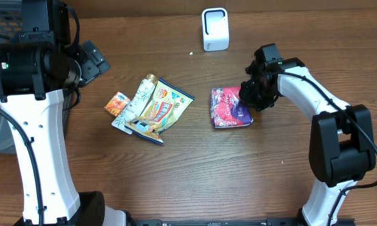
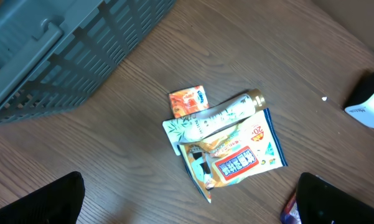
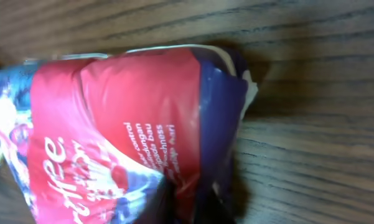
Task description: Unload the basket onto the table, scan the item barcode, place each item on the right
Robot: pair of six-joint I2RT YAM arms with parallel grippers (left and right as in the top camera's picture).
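Right gripper [image 1: 246, 100] pinches pink packet [image 1: 226, 108] edge, elbow bent (left arm aloft).

**Surface layout**

The scanner [image 1: 214, 29] stands at 12 o'clock on the surface [image 1: 194, 176]. The pack [image 1: 229, 108] lies at its 6 o'clock. At the pack's 9 o'clock lie the bag [image 1: 166, 108], then the tube [image 1: 138, 100] overlapping it, then the sachet [image 1: 116, 103]. The basket [image 2: 50, 50] sits at the far 9 o'clock.

Glossy plastic packet [image 3: 130, 124] (crinkled), woodgrain table [image 1: 238, 169].
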